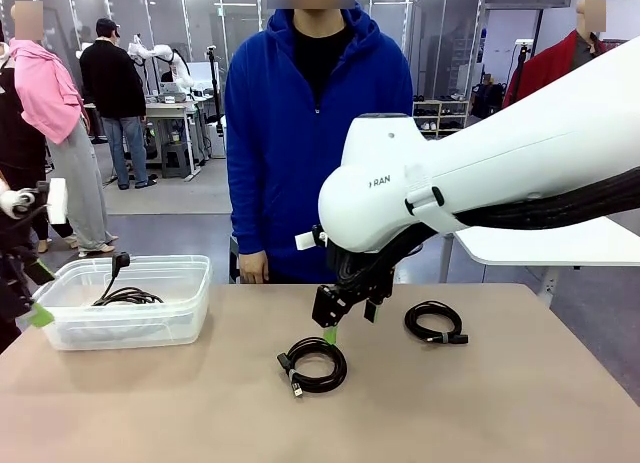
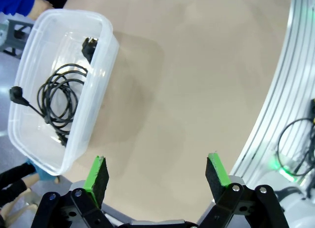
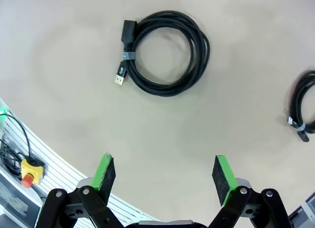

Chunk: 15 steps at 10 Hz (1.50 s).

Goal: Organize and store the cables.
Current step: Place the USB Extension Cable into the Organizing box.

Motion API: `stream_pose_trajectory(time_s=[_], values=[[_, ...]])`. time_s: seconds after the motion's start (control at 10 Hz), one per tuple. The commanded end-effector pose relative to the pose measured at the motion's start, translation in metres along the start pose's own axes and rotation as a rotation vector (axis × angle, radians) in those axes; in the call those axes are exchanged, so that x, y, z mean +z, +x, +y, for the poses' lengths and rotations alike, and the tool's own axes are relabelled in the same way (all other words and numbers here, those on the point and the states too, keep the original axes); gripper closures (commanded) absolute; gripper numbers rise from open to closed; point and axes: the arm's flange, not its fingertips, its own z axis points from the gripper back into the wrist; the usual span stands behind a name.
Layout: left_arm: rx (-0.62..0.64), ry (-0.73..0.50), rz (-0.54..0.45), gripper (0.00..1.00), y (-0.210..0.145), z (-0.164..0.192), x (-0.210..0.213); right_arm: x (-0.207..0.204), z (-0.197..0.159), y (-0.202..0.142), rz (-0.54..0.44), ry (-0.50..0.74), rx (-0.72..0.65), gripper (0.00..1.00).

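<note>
Front: seeing right fingers [image 1: 330, 334] spread wide, gripping nothing, hanging well above near coiled cable [image 1: 338, 368] on counter [image 1: 520, 403]. Spotting second coiled cable [image 1: 412, 323] to its right, and third cable [image 1: 128, 296] lying in clear bin [image 1: 130, 328] at far left. Reading "RAN" [image 1: 380, 182] on right arm casing [image 1: 480, 173].

Left wrist: seeing left fingers [image 2: 97, 173] fully apart, holding nothing, hovering over bare counter [image 2: 197, 80] beside clear bin [image 2: 106, 50], with third cable [image 2: 43, 97] coiled inside.

Right wrist: looking past right fingers [image 3: 105, 173] at near coiled cable [image 3: 202, 46]. Noting print on its USB plug [image 3: 119, 79], too small for reading. Catching second coiled cable [image 3: 298, 102] at right edge.
</note>
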Motion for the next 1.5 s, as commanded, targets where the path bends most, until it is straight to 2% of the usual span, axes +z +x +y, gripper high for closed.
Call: stream_pose_trajectory(time_s=[0.0,0.2,0.3,0.5,0.8,0.9,1.0,1.1,1.4], values=[[0.055,-0.065,-0.006,0.00,0.040,-0.005,-0.007,0.010,-0.015,-0.019,0.003,0.001,0.022,0.00],[0.030,-0.105,-0.023,0.00,0.068,-0.017,-0.016,0.032,-0.044,-0.040,-0.022,-0.015,0.019,0.00],[0.018,-0.104,0.009,0.00,0.090,-0.026,-0.025,0.046,-0.068,-0.057,-0.036,-0.043,-0.009,0.00],[0.030,-0.075,0.044,0.00,0.129,-0.030,-0.034,0.069,-0.107,-0.091,-0.070,0.002,-0.008,0.00],[0.074,-0.062,0.093,0.00,0.188,-0.033,-0.048,0.091,-0.153,-0.149,-0.131,-0.049,0.022,0.00],[0.098,-0.067,0.094,0.00,0.203,-0.032,-0.058,0.096,-0.163,-0.164,-0.139,-0.055,0.017,0.00],[0.150,0.005,0.127,0.00,0.217,-0.030,-0.070,0.099,-0.170,-0.177,-0.139,-0.068,0.039,0.00],[0.144,0.011,0.135,0.00,0.234,-0.033,-0.086,0.101,-0.178,-0.192,-0.141,-0.087,0.060,0.00],[0.149,-0.033,0.077,0.00,0.267,-0.037,-0.126,0.098,-0.186,-0.218,-0.178,-0.077,0.082,0.00]])
